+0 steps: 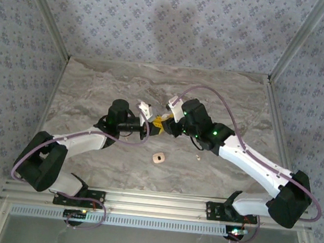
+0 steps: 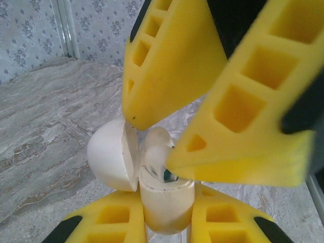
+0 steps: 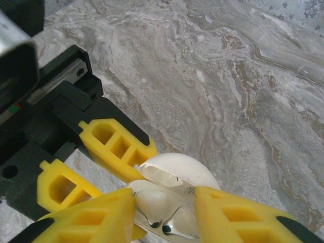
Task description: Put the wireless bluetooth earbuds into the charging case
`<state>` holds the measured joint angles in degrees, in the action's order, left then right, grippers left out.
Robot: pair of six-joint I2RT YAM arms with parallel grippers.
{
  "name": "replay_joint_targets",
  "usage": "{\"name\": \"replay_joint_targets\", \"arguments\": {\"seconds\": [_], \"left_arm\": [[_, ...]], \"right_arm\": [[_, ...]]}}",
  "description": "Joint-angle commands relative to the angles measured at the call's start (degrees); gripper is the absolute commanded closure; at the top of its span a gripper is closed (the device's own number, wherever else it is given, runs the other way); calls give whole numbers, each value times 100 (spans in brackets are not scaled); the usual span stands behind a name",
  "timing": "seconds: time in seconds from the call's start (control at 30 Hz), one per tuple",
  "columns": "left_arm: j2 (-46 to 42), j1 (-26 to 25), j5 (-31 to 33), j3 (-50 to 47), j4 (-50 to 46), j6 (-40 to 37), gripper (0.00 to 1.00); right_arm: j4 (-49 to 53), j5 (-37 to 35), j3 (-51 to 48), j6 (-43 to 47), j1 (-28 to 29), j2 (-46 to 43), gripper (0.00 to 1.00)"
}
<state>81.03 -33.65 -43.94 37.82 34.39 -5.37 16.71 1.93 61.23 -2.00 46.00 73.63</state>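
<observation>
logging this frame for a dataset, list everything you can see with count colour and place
charging case: 1, cream-white, lid open, held above the table centre
tan piece: 1, tan with dark centre, on the table nearer than the grippers
earbuds: 2 likely, one white in the case, one a white fleck on the table right of the tan piece
table: 1, grey-brown marbled
walls: 3, pale blue patterned, around the table
left gripper: 1, yellow fingers, shut on the case body
right gripper: 1, yellow fingers, apart at the case mouth

One charging case (image 2: 164, 202), one tan squarish piece (image 1: 158, 157) and two earbuds, one of them loose.
</observation>
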Motion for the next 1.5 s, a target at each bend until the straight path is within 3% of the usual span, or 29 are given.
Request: {"name": "replay_joint_targets", "arguments": {"seconds": [0.0,0.17,0.33,0.4,0.57,0.7,0.83,1.23,1.47], "left_arm": [[-192,-19,-133,162,100,-107,87],[-168,-23,-176,164,-108,-252,87],[-227,-19,-191,184,-430,-534,87],[-262,-27,-205,218,-649,-703,87],[-398,-82,-200,367,-1420,-1332,87],[-500,-125,-185,428,-1833,-1705,87],[-578,-164,-150,428,-1969,-1842,87],[-659,-186,-93,445,-2062,-1934,87],[-594,-186,57,354,-1711,-1671,87]], "right_arm": [[221,309,191,-5,-82,-178,55],[157,979,214,-99,-308,-424,45],[98,1629,92,279,-589,-740,42],[188,1999,47,789,-745,-851,35],[905,2409,157,2257,-1034,-886,30],[1306,2712,86,3996,-1099,-872,28],[1366,2501,180,4410,-1102,-640,20],[1747,2704,662,4907,-865,433,18],[2262,3213,829,4951,-835,430,27]]}}
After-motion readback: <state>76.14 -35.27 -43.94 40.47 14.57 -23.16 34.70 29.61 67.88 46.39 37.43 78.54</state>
